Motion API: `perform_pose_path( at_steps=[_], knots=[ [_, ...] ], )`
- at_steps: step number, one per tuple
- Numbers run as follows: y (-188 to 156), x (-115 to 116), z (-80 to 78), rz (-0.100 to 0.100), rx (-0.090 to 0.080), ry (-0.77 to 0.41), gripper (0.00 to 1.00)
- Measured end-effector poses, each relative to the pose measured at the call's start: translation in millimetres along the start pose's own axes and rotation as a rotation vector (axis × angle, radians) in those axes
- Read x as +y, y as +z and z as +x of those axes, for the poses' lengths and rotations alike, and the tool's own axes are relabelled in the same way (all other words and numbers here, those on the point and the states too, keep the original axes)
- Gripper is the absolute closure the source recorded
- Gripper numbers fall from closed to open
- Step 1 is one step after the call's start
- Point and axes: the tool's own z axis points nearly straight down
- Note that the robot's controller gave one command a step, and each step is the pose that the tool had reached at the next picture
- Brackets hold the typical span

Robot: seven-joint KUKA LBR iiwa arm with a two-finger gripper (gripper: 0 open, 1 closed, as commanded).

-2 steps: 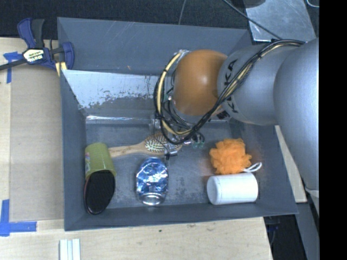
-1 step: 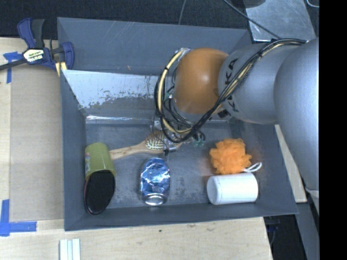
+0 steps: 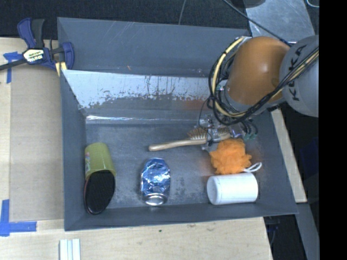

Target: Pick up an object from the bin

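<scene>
Wooden brush (image 3: 176,142) beneath claw (image 3: 215,136)

Light falls from above, even and moderately bright across the bin (image 3: 162,88); its sloped back wall returns a pale band of glare. Small highlights sit on the orange cover (image 3: 257,69), the crushed can (image 3: 155,180) and the white cylinder (image 3: 233,188). Shadows are soft and short, darkest beneath the arm (image 3: 303,83).
</scene>
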Motion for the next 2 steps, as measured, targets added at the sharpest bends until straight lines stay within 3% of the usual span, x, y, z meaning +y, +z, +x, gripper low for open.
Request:
perform_pose_path(
  at_steps=[1,2],
  knots=[
    [-59.0,-60.8,-15.2,0.007,-0.011,-0.041,1.0],
    [-82.5,-53.9,32.1,0.01,-0.012,-0.382,1.0]
  ],
)
